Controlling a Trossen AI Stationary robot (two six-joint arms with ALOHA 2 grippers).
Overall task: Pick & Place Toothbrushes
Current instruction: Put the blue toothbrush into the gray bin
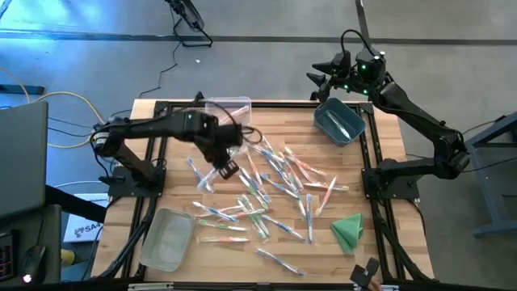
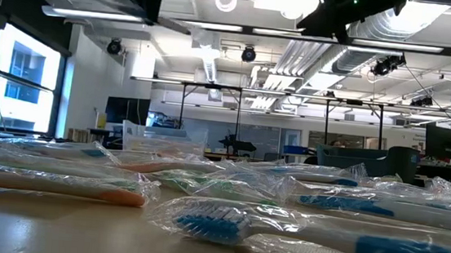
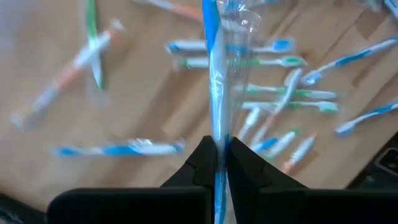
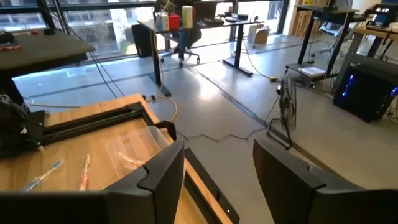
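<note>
While pinching a blue toothbrush [image 3: 211,93], the left end effector [image 3: 216,163] hovers.

Grey concrete floor [image 4: 249,93], office desks [image 4: 230,28], windows [image 2: 17,75]

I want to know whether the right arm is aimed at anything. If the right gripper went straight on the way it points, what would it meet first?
Probably nothing on the table. The right gripper, open, sits past the far edge of the wooden table and points out over the grey floor; the way looks free as far as its wrist view shows, though depth is unclear.
</note>
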